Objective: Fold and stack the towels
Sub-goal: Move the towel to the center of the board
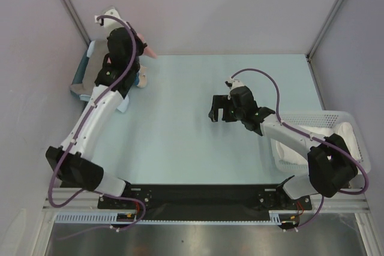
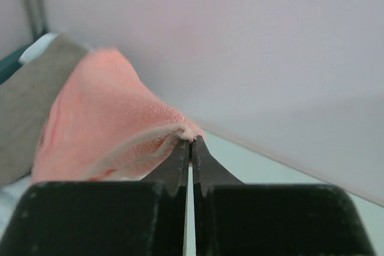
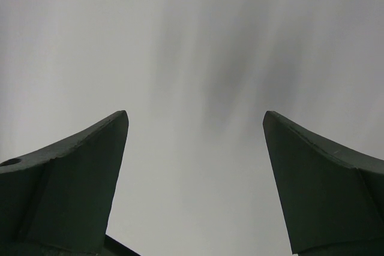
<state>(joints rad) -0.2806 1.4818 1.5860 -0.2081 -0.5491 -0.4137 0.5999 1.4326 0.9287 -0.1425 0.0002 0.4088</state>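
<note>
We look down from above and behind over the table (image 1: pixel 192 142). Left wrist camera hugs the salmon-pink towel (image 2: pixel 102 118), also seen overhead. Right wrist faces pale blur.

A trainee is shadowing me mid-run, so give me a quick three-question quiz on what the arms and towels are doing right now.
1. True or false: the right gripper is open and holds nothing.
2. What does the left gripper pinch? A a grey cloth, B the salmon-pink towel, C a white cloth.
3. Fill in: the white towel lies in the ____ on the right.
Key: 1 true; 2 B; 3 basket.
</note>
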